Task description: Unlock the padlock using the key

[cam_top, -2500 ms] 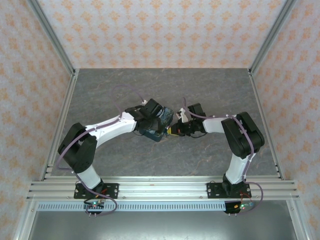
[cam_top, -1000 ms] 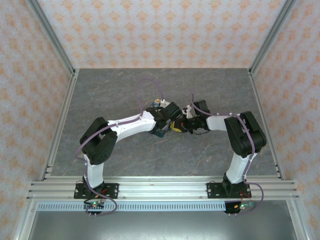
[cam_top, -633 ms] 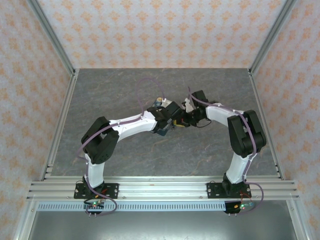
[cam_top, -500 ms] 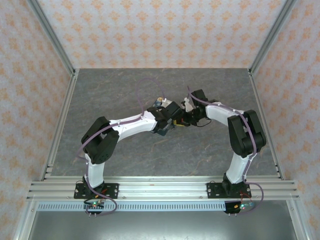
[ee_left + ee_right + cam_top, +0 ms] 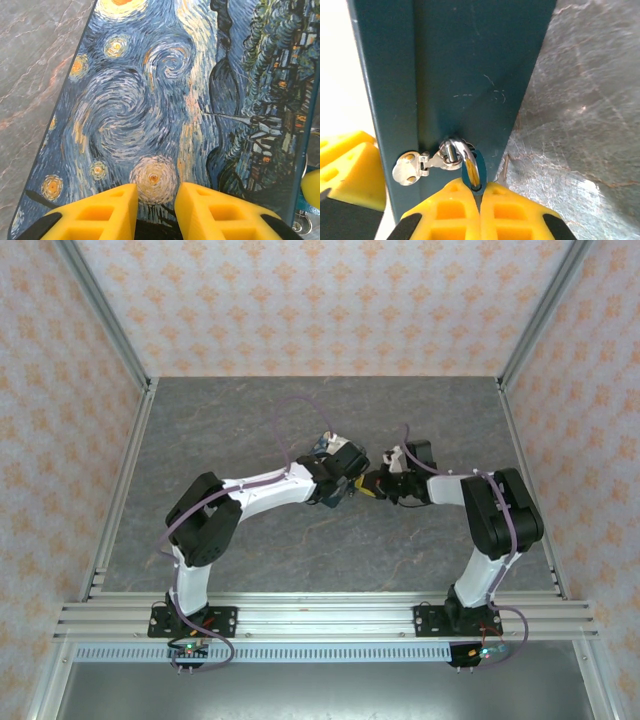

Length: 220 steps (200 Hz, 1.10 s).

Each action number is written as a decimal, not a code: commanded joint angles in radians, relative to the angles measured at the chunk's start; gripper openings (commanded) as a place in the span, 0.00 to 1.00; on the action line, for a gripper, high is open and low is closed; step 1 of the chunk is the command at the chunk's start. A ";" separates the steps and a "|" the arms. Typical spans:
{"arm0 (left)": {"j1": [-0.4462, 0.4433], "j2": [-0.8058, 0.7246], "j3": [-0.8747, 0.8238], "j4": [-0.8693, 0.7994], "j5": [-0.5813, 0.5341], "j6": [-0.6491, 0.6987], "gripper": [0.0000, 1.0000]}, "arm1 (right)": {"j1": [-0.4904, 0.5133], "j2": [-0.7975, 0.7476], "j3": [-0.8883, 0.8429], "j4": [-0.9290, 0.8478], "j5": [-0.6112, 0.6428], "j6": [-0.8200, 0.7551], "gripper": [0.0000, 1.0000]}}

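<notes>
The box (image 5: 165, 90) with the starry-night print lies flat, print facing up. My left gripper (image 5: 156, 192) lies against the painted face, its yellow fingers a small gap apart with nothing between them. On the box's plain teal side (image 5: 470, 60) a metal hasp (image 5: 412, 167) carries the shackle (image 5: 465, 152) of the tiny teal padlock (image 5: 471, 175). My right gripper (image 5: 480, 195) is shut, its fingertips pressed together right at the padlock's lower end. The key is hidden. From above, the left gripper (image 5: 348, 483) and the right gripper (image 5: 372, 487) meet at mid-table.
One left finger (image 5: 350, 170) shows beside the box's lid edge. Grey marbled table (image 5: 250, 420) lies all round the arms. Aluminium posts and patterned walls close the left, right and far sides.
Both grippers and the box have shifted slightly to the right. The right forearm swung toward the back, then came down lower and further right.
</notes>
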 commanded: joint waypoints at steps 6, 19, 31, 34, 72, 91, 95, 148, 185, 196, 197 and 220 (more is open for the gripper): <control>0.009 0.201 -0.128 -0.294 0.172 0.027 0.29 | -0.048 0.002 -0.001 0.313 -0.015 0.190 0.00; 0.009 0.207 -0.126 -0.291 0.177 0.027 0.29 | -0.048 0.008 0.017 0.282 -0.027 0.184 0.00; 0.008 0.215 -0.124 -0.290 0.180 0.029 0.29 | -0.048 0.014 0.040 0.246 -0.035 0.168 0.00; 0.009 0.217 -0.122 -0.291 0.180 0.030 0.29 | -0.048 0.015 0.044 0.234 -0.036 0.164 0.00; 0.009 0.239 -0.114 -0.289 0.188 0.032 0.27 | -0.063 -0.005 0.154 -0.096 0.059 -0.029 0.00; 0.009 0.244 -0.113 -0.287 0.191 0.031 0.27 | -0.063 -0.015 0.229 -0.289 0.123 -0.147 0.00; 0.009 0.246 -0.112 -0.288 0.193 0.032 0.27 | -0.063 -0.014 0.246 -0.323 0.131 -0.168 0.00; 0.007 0.263 -0.095 -0.294 0.197 0.037 0.27 | -0.025 0.017 0.352 -0.568 0.215 -0.387 0.00; 0.008 0.267 -0.092 -0.296 0.198 0.036 0.27 | -0.050 -0.018 0.298 -0.487 0.227 -0.334 0.00; 0.008 0.269 -0.092 -0.296 0.197 0.036 0.27 | -0.058 -0.021 0.280 -0.452 0.206 -0.304 0.00; 0.008 0.269 -0.092 -0.296 0.198 0.036 0.27 | -0.058 -0.021 0.280 -0.451 0.205 -0.303 0.00; 0.007 0.271 -0.093 -0.296 0.197 0.037 0.27 | -0.057 -0.002 0.243 -0.399 0.156 -0.285 0.00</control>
